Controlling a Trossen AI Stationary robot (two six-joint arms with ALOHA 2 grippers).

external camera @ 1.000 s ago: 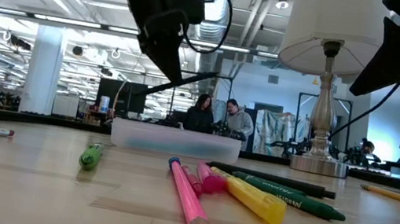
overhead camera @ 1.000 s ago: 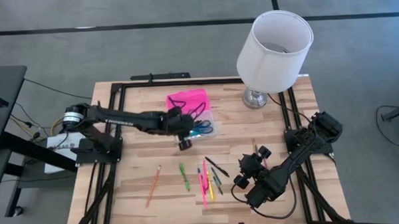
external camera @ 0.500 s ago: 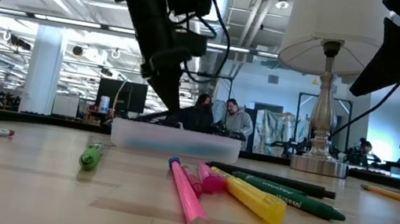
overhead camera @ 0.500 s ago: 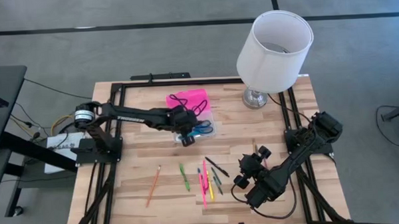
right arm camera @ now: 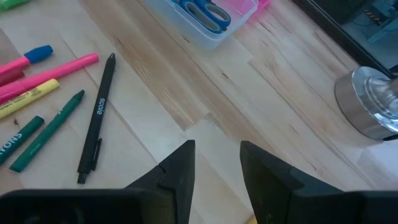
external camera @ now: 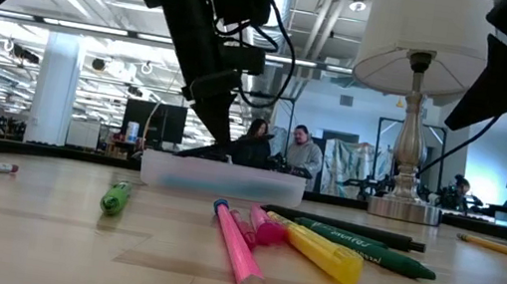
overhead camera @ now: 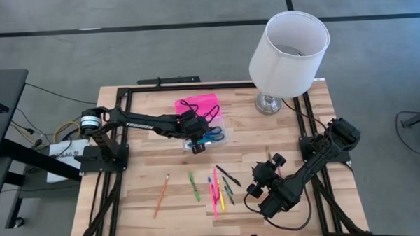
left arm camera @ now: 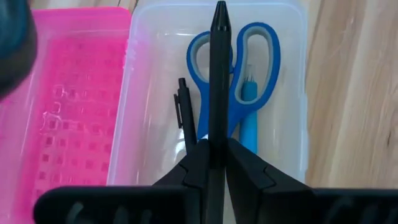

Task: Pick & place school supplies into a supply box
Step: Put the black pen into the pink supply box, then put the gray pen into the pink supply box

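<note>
From above, we see the left claw (overhead camera: 197,146) held over the small clear plastic supply box with its hot-pink textured lid (overhead camera: 197,104) folded open, which sits toward the far edge of the wooden tabletop (overhead camera: 142,176), about midway along it; the blue-handled scissors (overhead camera: 215,136) already lie inside. Still out on the boards near the front edge are an orange pencil (overhead camera: 161,195), a green marker (overhead camera: 194,186) and a cluster of pink, yellow, green and dark pens (overhead camera: 220,190), so we judge the job well short of half done. The right claw (overhead camera: 262,185) waits beside that cluster, toward the right front corner. A white lamp shade on a chrome base (overhead camera: 289,49) stands at the far right corner, clear of the box. In the low view, the left arm slants down into the box (external camera: 223,178), and the pink pencil (external camera: 238,259), yellow marker (external camera: 316,249) and green markers lie in front of it; people stand in the room beyond. Through the left wrist camera, the left claw (left arm camera: 217,163) is nearly closed on a slim black pen (left arm camera: 218,74), poised over the scissors (left arm camera: 236,93), a second black pen (left arm camera: 186,118) and a blue pen in the clear base. Through the right wrist camera, the right claw (right arm camera: 216,163) stands partly open and empty near a black pen (right arm camera: 99,116); nothing blocks it.
</note>
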